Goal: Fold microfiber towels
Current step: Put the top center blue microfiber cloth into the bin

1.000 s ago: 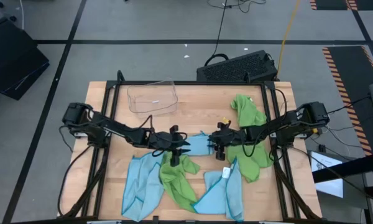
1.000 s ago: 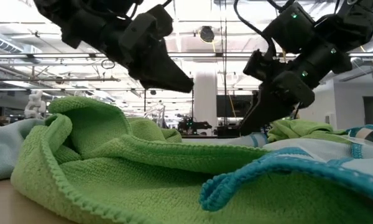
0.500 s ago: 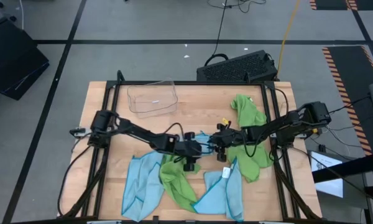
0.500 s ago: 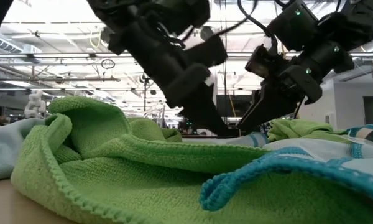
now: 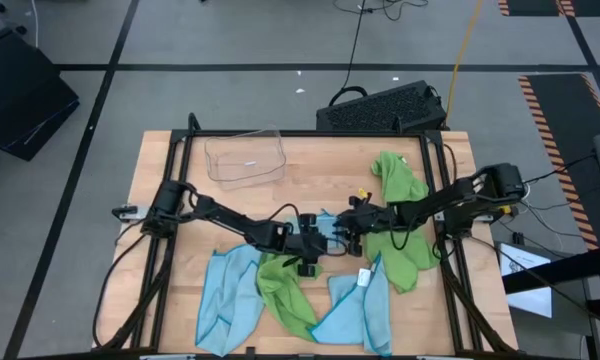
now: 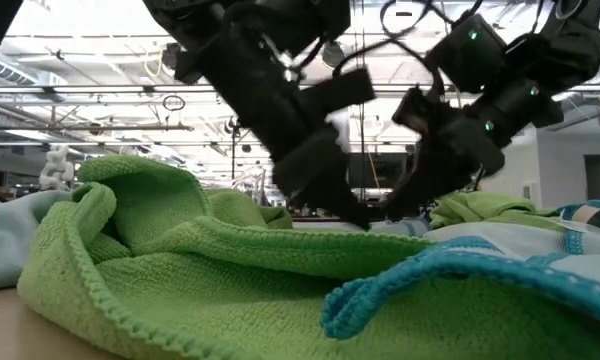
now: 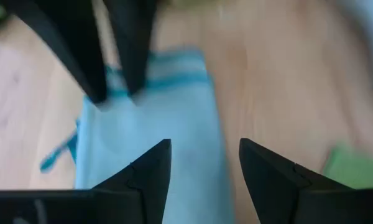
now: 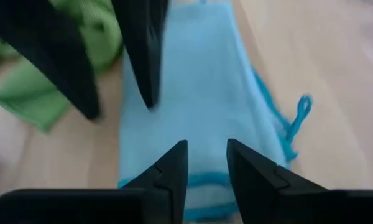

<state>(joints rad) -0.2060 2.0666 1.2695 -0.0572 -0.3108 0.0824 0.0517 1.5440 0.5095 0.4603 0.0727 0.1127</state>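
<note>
A light blue microfiber towel (image 5: 327, 232), folded into a narrow strip, lies flat on the wood at the table's middle. It also shows in the left wrist view (image 7: 155, 118) and the right wrist view (image 8: 193, 93). My left gripper (image 5: 317, 243) (image 7: 202, 146) is open, low over the strip's left end. My right gripper (image 5: 346, 229) (image 8: 205, 146) is mostly shut, low over its right end. The two grippers face each other, tips close together in the low view. Other green and blue towels lie crumpled around them. My left gripper points down at a slant from the table's left, its fingers (image 7: 150, 167) over the blue strip; I cannot tell whether they touch it. My right gripper slants down from the table's right, its fingers (image 8: 174, 163) over the strip's striped end (image 8: 174, 186); I cannot tell whether they touch it.
A crumpled green towel (image 5: 285, 285) and a blue one (image 5: 225, 290) lie near the front. A blue towel with a white tag (image 5: 362, 300) lies front right. Green towels (image 5: 400, 180) lie under the right arm. A clear plastic tray (image 5: 245, 158) stands at the back left.
My left gripper has gone toward the table's right edge and down, from above the green towel to the blue strip, close to my right gripper. My right gripper has stayed in place.
</note>
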